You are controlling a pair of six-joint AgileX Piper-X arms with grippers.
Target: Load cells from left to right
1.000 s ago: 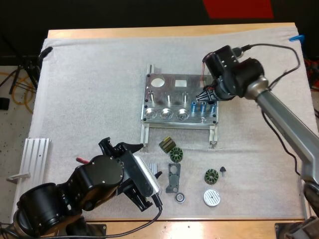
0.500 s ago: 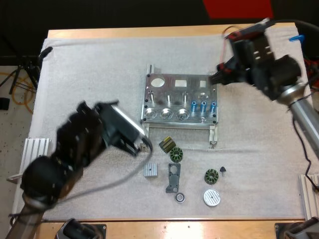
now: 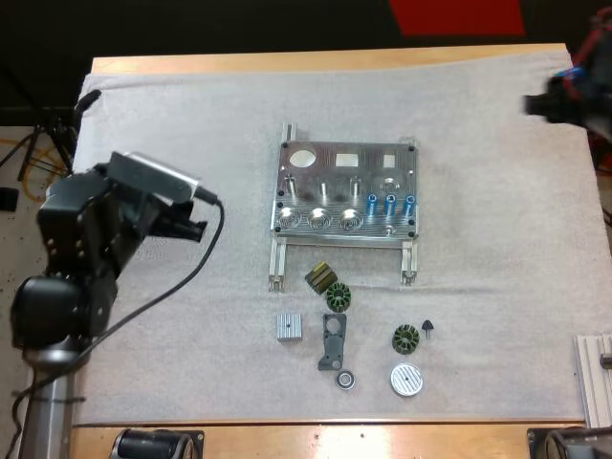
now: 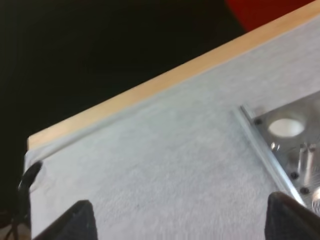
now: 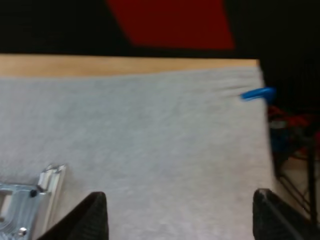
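The metal fixture point(image 3: 344, 196) lies mid-mat with three blue cylinders point(image 3: 390, 203) standing in its front right slots. My left gripper point(image 3: 191, 226) hovers over the mat well to the fixture's left. In the left wrist view, my left gripper point(image 4: 180, 200) is open with bare mat between the fingers point(image 4: 75, 220), and the fixture's corner point(image 4: 287, 135) is close to one finger. My right gripper point(image 3: 535, 103) is blurred at the far right edge. In the right wrist view, my right gripper point(image 5: 180, 195) is open over bare mat, with the fixture's rail end point(image 5: 50, 180) beside one finger.
Small parts lie in front of the fixture: two dark green stators point(image 3: 338, 296) point(image 3: 406, 338), a yellow-green block point(image 3: 320, 277), a finned block point(image 3: 289, 327), a black bracket point(image 3: 333, 341), a bearing point(image 3: 345, 380), a round cap point(image 3: 405, 380). An aluminium rail point(image 3: 595, 378) sits at the right edge.
My right gripper left the blue cylinders and swung to the far right. My left arm moved from the front left, passed near the fixture, and drew back left. The cylinders stayed put.
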